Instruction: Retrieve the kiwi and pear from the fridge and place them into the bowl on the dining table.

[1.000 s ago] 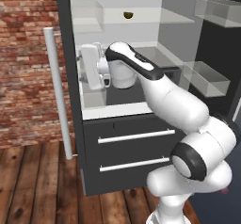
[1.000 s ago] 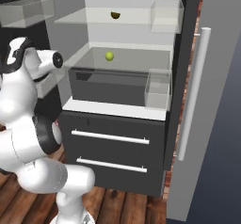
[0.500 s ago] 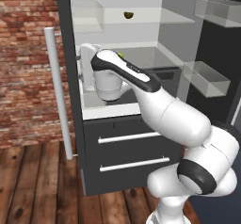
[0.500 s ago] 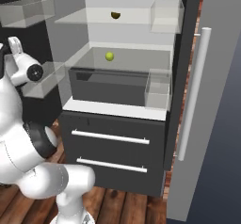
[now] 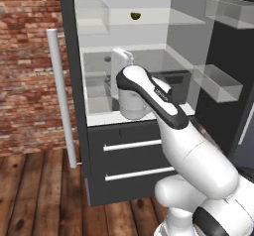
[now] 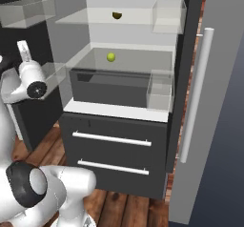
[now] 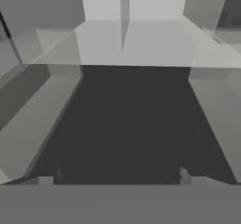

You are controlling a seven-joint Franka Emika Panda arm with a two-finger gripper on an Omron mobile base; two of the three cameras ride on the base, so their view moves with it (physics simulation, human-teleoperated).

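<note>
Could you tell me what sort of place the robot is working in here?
Most likely a home kitchen: an open fridge with glass shelves holds a kiwi and a pear, and there is a brick wall and a wooden floor.

Your white arm rose from the base, bent at the elbow and reached forward and to the left, its wrist pointing away from the base cameras. In the hand view, the claw showed two grey fingertips standing wide apart with nothing between them.
</note>
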